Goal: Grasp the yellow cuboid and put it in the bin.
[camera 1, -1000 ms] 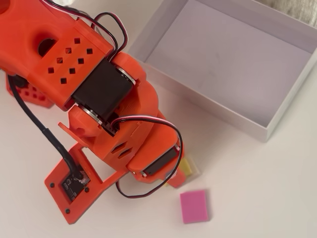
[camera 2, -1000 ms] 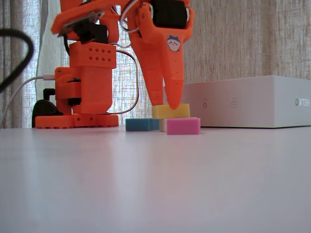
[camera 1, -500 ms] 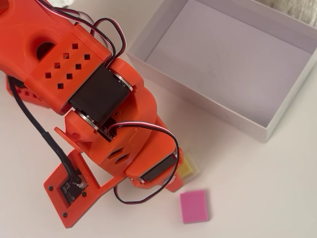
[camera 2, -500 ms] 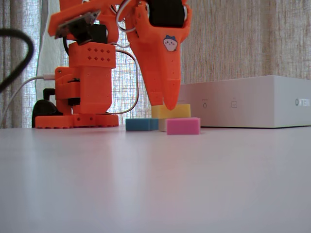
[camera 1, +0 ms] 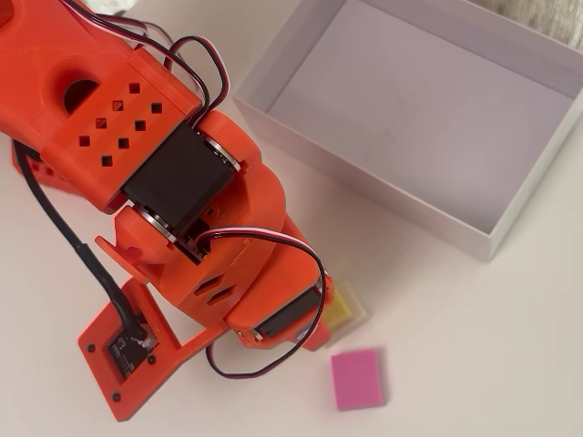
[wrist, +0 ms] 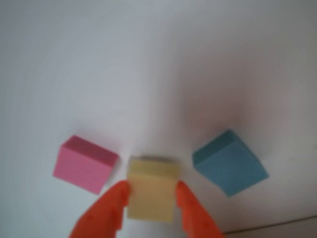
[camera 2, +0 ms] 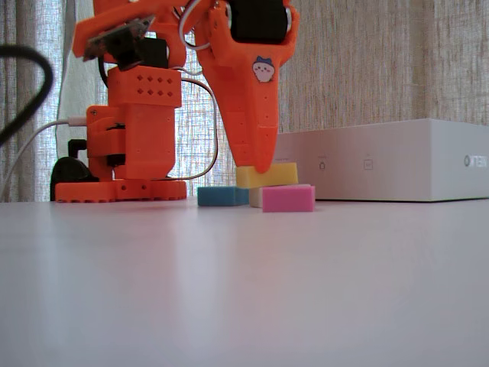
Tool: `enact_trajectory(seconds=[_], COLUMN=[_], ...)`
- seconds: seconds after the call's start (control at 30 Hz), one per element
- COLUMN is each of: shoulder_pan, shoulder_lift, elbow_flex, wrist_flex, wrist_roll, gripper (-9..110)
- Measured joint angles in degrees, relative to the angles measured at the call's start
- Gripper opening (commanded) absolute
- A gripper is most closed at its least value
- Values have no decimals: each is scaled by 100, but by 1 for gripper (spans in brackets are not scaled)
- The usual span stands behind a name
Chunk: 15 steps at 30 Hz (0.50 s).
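Item: yellow cuboid (camera 2: 267,175). It is held clamped between the two orange fingers (wrist: 110,210) of the gripper (wrist: 150,196), one finger pressed to each side, as seen in the wrist view. In the fixed view the cuboid is seen raised off the table (camera 2: 244,290), slightly tilted, above a cream block (camera 2: 256,196) and just behind the pink block (camera 2: 288,198).

Item: blue block (camera 2: 223,196), laid flat to the left of the pink block in the fixed view.

Item: bin (camera 1: 496,238), set open and apart from the cuboid, up and to the right in the overhead view.
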Motion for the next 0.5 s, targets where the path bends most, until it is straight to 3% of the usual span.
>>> enact_trajectory(seconds=[0.27,0.5], shoulder_pan=[44,70], shoulder_lift=[0,0], elbow_flex=[0,0], wrist_flex=[-53,-79], wrist_roll=[-26,-97], gripper=[3,-8])
